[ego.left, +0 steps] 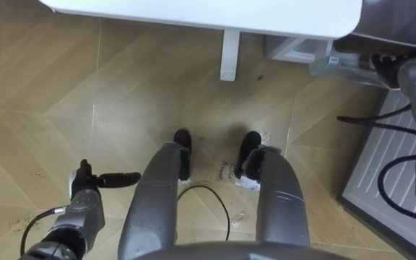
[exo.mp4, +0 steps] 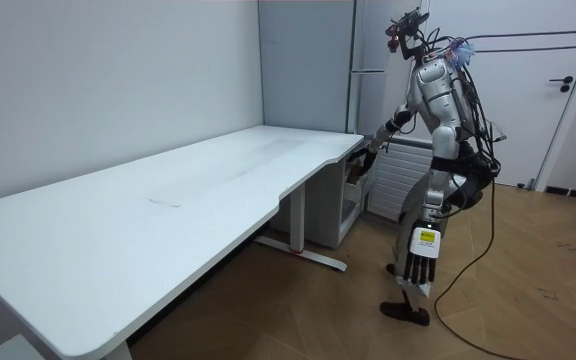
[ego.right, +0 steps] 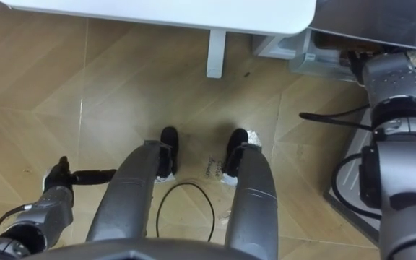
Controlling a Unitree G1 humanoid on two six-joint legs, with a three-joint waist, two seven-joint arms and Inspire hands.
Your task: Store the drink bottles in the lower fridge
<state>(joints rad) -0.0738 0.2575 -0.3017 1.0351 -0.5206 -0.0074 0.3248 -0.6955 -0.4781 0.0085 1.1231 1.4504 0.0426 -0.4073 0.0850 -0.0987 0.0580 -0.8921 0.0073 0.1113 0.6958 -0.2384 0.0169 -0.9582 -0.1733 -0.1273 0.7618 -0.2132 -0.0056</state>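
I stand at the end of a white desk [exo.mp4: 218, 190], facing a tall grey fridge [exo.mp4: 368, 40]. My right arm reaches forward and down to the fridge's lower part, and my right hand [exo.mp4: 366, 160] is at a translucent bin [ego.right: 316, 54] just past the desk's corner. The forearm [ego.right: 392, 79] covers that hand from above. Whether the hand is open or a drink is in it cannot be told. My left hand [ego.left: 85, 193] hangs by my left thigh, fingers straight and holding nothing; it also hangs low in the room view [exo.mp4: 423, 262].
A white desk leg [ego.left: 229, 54] stands just ahead of my feet on the wooden floor. A pale ribbed panel [ego.left: 388, 166] lies low at my right beside the fridge. A white door [exo.mp4: 568, 100] is behind me.
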